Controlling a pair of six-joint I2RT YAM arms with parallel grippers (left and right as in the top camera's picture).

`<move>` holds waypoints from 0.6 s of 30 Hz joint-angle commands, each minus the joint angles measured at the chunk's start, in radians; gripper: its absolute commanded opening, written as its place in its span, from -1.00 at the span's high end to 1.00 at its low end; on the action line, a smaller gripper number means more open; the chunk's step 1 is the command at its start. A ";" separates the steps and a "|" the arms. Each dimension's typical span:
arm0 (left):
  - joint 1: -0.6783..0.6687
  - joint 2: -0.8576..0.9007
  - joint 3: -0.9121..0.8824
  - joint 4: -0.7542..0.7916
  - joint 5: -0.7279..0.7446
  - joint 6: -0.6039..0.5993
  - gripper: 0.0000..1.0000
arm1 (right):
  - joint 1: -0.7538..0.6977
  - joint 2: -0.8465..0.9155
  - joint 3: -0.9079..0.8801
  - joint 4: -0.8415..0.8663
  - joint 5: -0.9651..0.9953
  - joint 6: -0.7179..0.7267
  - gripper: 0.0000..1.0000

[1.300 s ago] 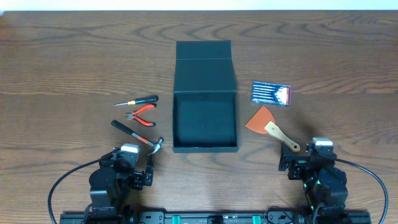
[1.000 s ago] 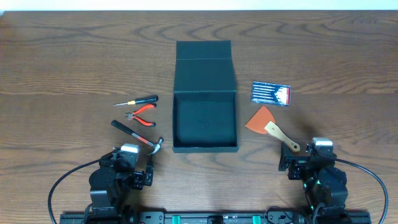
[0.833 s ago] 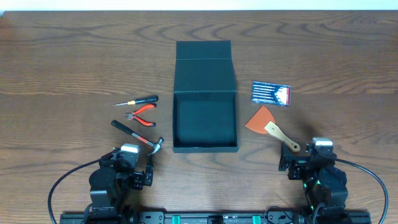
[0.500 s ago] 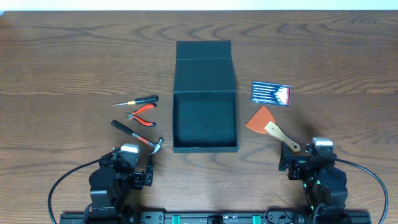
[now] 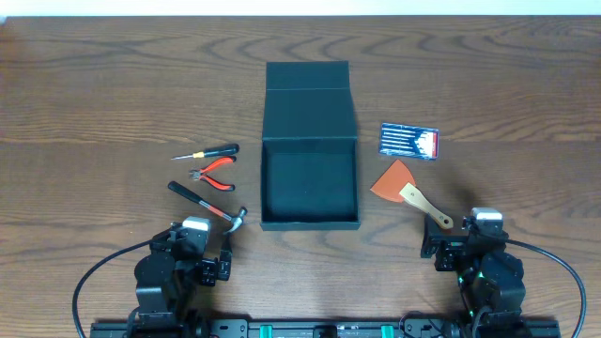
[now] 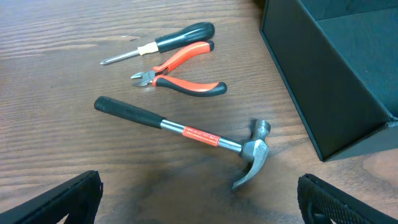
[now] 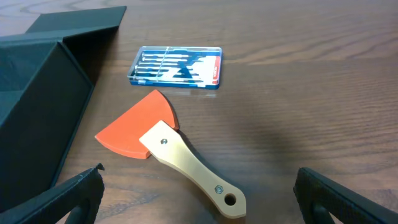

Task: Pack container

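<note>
The dark teal-black container (image 5: 309, 183) stands open at the table's middle, its flap lid (image 5: 308, 101) lying back behind it; it also shows in the left wrist view (image 6: 336, 74) and the right wrist view (image 7: 31, 106). Left of it lie a hammer (image 5: 207, 204), red-handled pliers (image 5: 214, 174) and a screwdriver (image 5: 210, 151). Right of it lie an orange scraper with a wooden handle (image 5: 408, 190) and a blue case of small tools (image 5: 408, 141). My left gripper (image 6: 200, 202) is open and empty just short of the hammer head (image 6: 252, 158). My right gripper (image 7: 202, 202) is open and empty at the scraper's handle end (image 7: 217, 193).
The table is brown wood (image 5: 113, 84). Both arm bases sit at the near edge, left (image 5: 174, 272) and right (image 5: 479, 268), with black cables looping beside them.
</note>
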 commanded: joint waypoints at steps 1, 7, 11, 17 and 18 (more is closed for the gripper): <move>0.006 -0.007 -0.009 0.003 -0.008 0.013 -0.97 | -0.016 -0.010 -0.009 0.002 0.006 0.011 -0.98; 0.006 -0.007 -0.009 0.003 -0.008 0.013 -0.97 | -0.016 -0.010 -0.009 0.010 -0.008 0.011 -0.99; 0.006 -0.007 -0.009 0.003 -0.008 0.013 -0.97 | -0.016 0.009 0.035 0.016 -0.050 0.005 -0.99; 0.006 -0.007 -0.009 0.003 -0.008 0.013 -0.97 | -0.016 0.211 0.296 -0.050 -0.076 -0.054 -0.98; 0.006 -0.007 -0.009 0.003 -0.008 0.013 -0.97 | -0.016 0.264 0.355 -0.078 -0.079 -0.055 -0.99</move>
